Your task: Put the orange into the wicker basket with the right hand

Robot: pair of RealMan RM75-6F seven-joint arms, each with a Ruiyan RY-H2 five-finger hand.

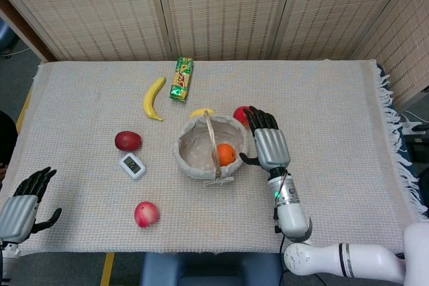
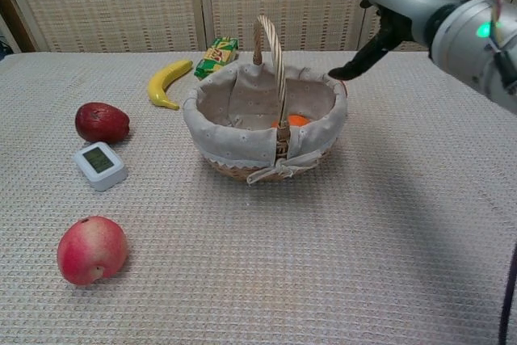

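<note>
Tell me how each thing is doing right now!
Orange: lying inside the basket, not held.
Basket: upright, handle up.
Right hand: open, beside the basket, holding nothing.
Left hand: open, over the table's near corner.
Timer: flat on the table, screen up.
Banana: lying on the table.

Before me a table point(image 1: 335, 98) fills most of the head view, covered edge to edge by a pale woven cloth point(image 1: 87, 92) whose fringe point(image 1: 395, 132) hangs off the right side. Along the top of both views stands a wall of beige woven panels point(image 1: 221, 11) split by lighter vertical posts point(image 1: 159, 11). At the bottom left I see grey floor with a strip of yellow tape point(image 1: 107, 269), and the light falls even and soft.
</note>
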